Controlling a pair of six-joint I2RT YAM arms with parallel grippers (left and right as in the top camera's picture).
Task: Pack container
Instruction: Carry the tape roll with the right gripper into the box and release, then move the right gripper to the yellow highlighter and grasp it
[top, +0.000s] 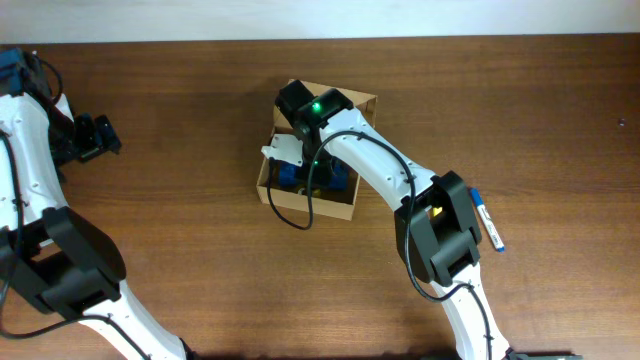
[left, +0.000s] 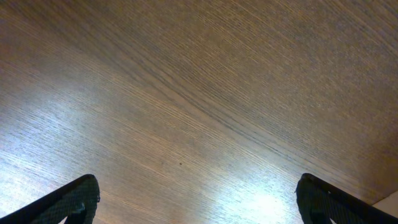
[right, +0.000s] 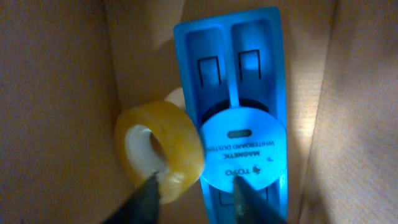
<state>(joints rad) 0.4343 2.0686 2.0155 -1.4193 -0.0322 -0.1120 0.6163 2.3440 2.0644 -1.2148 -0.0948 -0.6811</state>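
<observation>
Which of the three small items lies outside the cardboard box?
The blue-capped marker, on the table; the tape roll and the blue duster lie inside the cardboard box.

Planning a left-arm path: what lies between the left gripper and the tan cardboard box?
Overhead view: only bare wooden table between left gripper and tan cardboard box.

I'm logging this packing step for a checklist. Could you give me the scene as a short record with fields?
container: tan cardboard box, open at the top
inside container: blue case and tape roll, side by side
right gripper: open, inside the container, above the tape roll and blue case
left gripper: open, over bare table, away from the container
outside container: marker lying on the table beside the right arm
</observation>
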